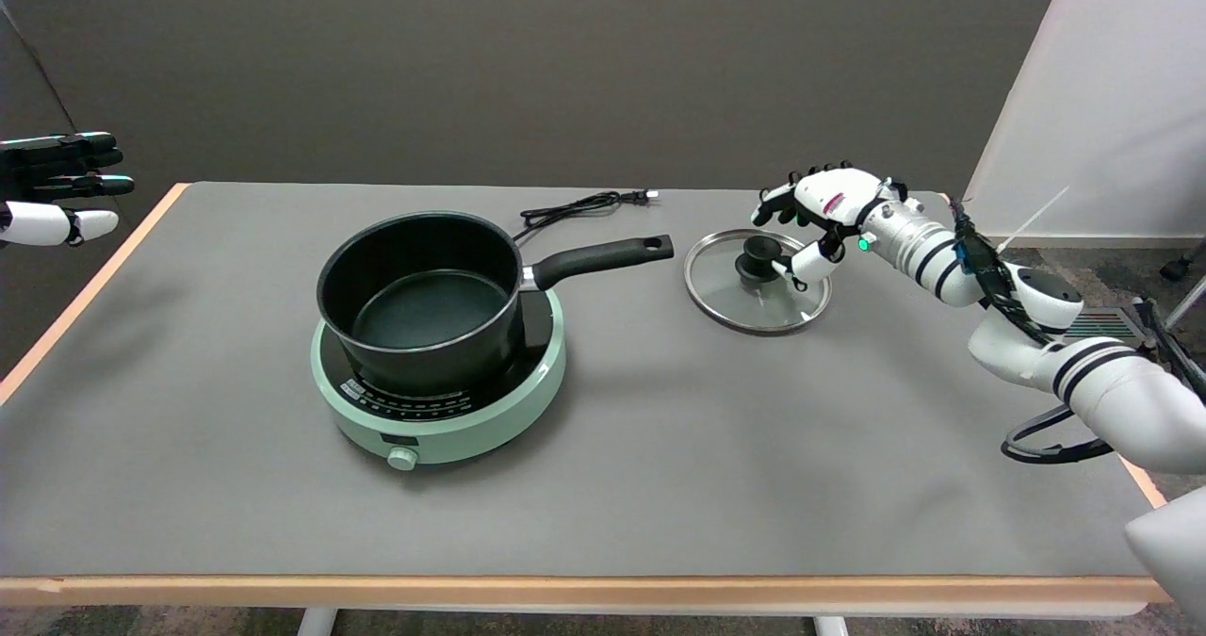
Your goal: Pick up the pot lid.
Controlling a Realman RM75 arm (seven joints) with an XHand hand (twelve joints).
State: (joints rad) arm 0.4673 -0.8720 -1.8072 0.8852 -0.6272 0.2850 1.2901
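A round glass pot lid (749,292) with a metal rim and a black knob (756,257) lies flat on the grey table, right of centre. My right hand (818,210) hovers over the lid's far right side, fingers spread and curved above the knob. Its thumb tip (790,265) sits just right of the knob, close to it; contact is unclear. Nothing is held in the hand. The lid rests on the table.
A black saucepan (424,301) with a long handle (603,257) stands on a mint-green induction cooker (443,400) left of the lid. A black power cord (579,207) lies behind it. The idle left hand (57,188) hangs at the upper left. Table edge (565,591) runs along the front.
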